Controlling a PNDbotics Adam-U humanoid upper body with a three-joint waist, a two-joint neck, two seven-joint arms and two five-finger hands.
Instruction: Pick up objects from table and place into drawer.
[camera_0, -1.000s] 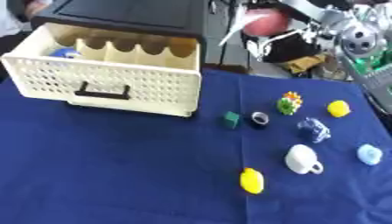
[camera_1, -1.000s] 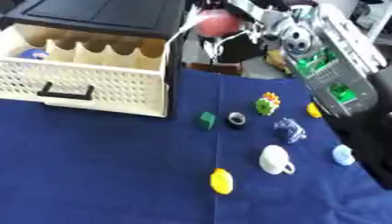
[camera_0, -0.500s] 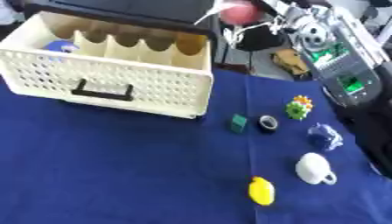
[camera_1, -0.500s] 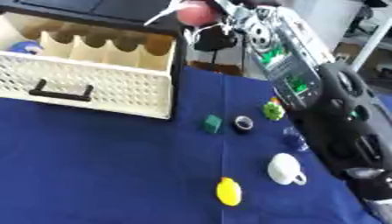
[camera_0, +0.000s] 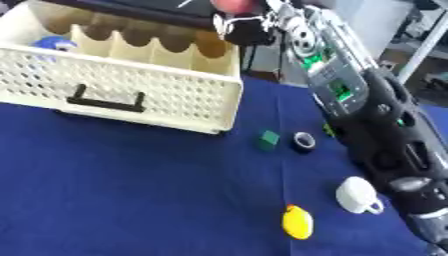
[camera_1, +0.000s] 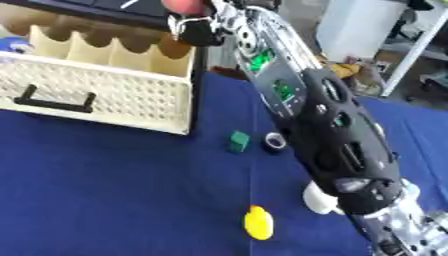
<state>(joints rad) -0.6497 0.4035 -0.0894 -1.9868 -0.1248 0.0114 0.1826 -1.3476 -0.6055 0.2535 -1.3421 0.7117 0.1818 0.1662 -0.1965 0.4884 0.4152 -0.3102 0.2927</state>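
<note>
Currently: Right Arm Reaching Over Drawer

Right arm is extending diagonally across the bench (camera_0: 131, 190). Right hand (camera_0: 248, 24) is curling round a reddish object (camera_0: 233, 5), hovering above the rear right corner of the cream drawer (camera_0: 131, 87).

The robot's black-and-silver right arm (camera_0: 367, 105) stretches from the five o'clock corner up toward twelve o'clock, its right hand (camera_0: 249, 20) at the top edge with fingers curled around a small round red-pink object (camera_0: 233, 4), while the left hand shows in neither view.
</note>
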